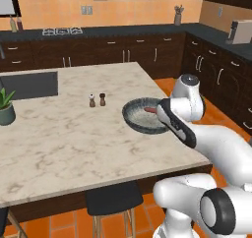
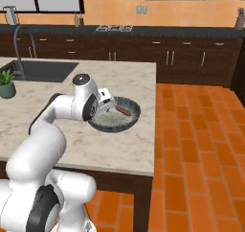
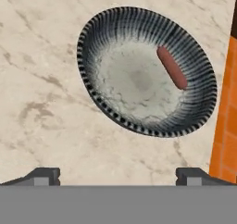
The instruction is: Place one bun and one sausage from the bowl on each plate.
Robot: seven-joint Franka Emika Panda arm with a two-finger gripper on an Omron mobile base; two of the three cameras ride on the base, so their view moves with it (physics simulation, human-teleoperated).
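Note:
The wide dark grey bowl [image 1: 139, 119] [image 2: 128, 123] [image 3: 106, 38] sits on the marble island near its right edge. A single reddish-brown sausage [image 3: 172, 74] [image 1: 149, 109] [image 2: 123, 110] lies inside it against the wall, and the pale lining around it is bare. My gripper [image 3: 118, 176] hangs open above the bowl's near side, looking down into it, with nothing between its fingertips [image 3: 46, 174]. In the base views the white hand [image 1: 174, 120] [image 2: 106, 101] covers part of the bowl's rim. The plates and the bun are out of view.
Two small shakers [image 1: 97, 100] stand left of the bowl. A potted plant [image 1: 6, 106] [image 2: 6, 84] and a sink [image 1: 29, 84] [image 2: 48, 70] sit at the island's far left. The island's edge [image 3: 222, 126] drops to orange tile just beyond the bowl. A black stool [image 1: 113, 198] stands below the front edge.

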